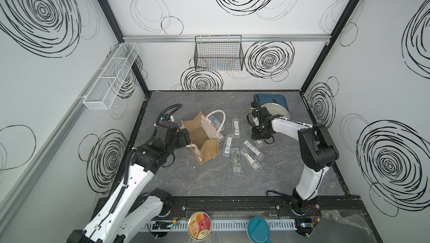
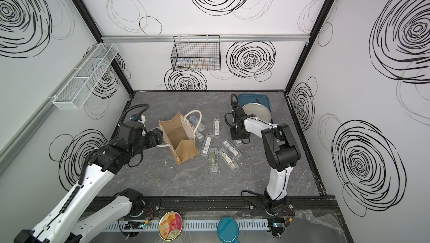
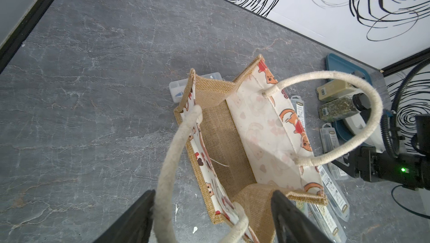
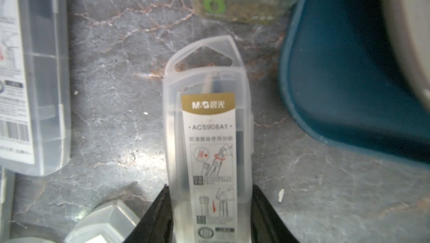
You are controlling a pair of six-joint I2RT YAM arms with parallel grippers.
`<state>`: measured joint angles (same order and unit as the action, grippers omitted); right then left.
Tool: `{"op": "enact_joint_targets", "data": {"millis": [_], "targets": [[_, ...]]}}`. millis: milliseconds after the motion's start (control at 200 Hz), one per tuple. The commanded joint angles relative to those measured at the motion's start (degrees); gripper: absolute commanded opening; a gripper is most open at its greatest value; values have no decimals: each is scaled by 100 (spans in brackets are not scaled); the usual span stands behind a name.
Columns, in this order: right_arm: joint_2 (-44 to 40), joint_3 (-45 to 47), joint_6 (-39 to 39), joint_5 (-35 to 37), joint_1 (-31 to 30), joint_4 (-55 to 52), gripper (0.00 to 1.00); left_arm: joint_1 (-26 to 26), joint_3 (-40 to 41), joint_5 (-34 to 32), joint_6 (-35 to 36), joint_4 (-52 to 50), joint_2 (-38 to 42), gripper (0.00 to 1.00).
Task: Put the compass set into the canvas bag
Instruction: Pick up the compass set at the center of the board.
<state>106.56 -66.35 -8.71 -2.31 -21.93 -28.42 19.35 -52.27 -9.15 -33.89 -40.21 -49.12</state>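
Grey marbled tabletop [image 1: 209, 183] carries the canvas bag [image 1: 202, 141], standing open, with your left gripper [image 1: 186, 137] spread wide around its rope handle [image 3: 172, 160]. Your right gripper [image 4: 210, 190] straddles a compass set [image 4: 207, 113] beside the blue tray [image 4: 337, 78]; whether it pinches yet, you cannot tell. Expect a light, stiff, slick plastic case: squeeze its long sides. Only the right wrist view shows its label; top views mostly hide it beneath the gripper.
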Motion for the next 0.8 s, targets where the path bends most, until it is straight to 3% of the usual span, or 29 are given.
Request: {"op": "enact_joint_targets", "data": {"millis": [0,360,796], "targets": [[-1,-87,65,1,-87,-356,38,-67,-114,-288,-111,15,122,81],[-269,-236,45,36,-149,-506,34,-358,-262,-671,-171,-430,257,81],[-545,-265,-8,124,-217,-673,33,-518,-285,-616,-74,-477,425,81]]}}
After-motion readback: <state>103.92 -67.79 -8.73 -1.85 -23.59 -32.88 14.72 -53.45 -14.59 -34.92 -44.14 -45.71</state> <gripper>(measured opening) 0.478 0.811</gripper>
